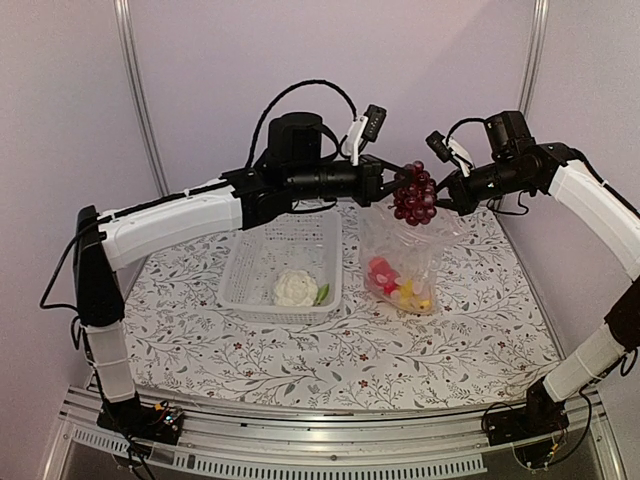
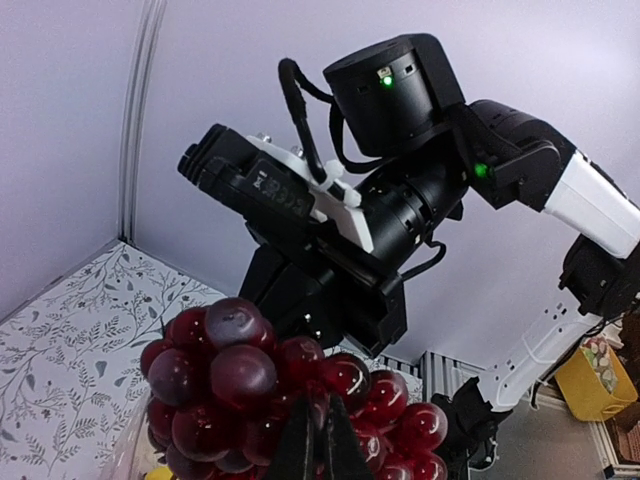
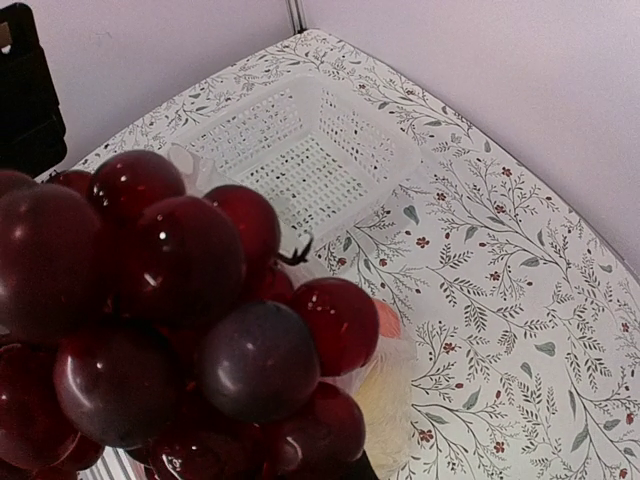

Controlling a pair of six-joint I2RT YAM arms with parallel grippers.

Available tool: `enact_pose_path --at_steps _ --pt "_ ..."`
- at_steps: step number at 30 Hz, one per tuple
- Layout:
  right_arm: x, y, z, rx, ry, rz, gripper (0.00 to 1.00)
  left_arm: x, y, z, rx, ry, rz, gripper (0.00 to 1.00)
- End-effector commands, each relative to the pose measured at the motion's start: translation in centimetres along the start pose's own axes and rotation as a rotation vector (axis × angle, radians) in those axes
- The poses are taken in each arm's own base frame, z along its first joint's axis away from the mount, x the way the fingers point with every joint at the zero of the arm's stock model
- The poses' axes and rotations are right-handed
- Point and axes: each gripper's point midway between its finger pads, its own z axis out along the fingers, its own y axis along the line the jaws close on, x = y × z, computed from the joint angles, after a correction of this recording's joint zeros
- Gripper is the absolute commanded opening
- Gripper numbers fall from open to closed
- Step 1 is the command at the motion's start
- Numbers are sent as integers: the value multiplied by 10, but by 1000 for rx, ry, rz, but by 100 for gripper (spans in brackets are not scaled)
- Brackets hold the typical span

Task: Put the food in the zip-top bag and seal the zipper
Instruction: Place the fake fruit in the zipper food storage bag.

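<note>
I see the dark grapes point(image 1: 415, 195) hanging at the left gripper, whose fingers are seemingly clamped on them. They hang directly above the upright zip-top bag point(image 1: 400, 262). The right gripper, fingers pressed together, seems to pinch its rim.

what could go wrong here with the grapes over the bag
The grapes hang above the zip-top bag, crowded between the left gripper and right gripper; dropped off-centre, they may catch the soft mouth and roll onto the table. The cauliflower waits in the basket, so sealing now would be premature.
</note>
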Motion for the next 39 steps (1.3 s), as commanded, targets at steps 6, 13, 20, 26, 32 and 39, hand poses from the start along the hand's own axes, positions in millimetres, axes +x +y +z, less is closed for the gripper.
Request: enact_pose_path --at_steps 6,13,20,26,32,39 --pt "-10 7 -11 7 -38 -18 0 38 -6 10 5 79 -35 0" --pt "-7 5 -7 5 -30 -12 0 36 -27 4 22 76 -9 0" --pt "-8 5 -10 11 -33 -15 0 53 -10 16 -39 141 -42 0" --pt "-7 4 -8 14 -28 -14 0 36 -31 4 1 110 -59 0" --pt "-6 3 -5 9 -23 -9 0 42 -21 -1 -51 106 -53 0" --pt "-4 2 -6 20 -19 -11 0 22 -29 -11 -48 31 -40 0"
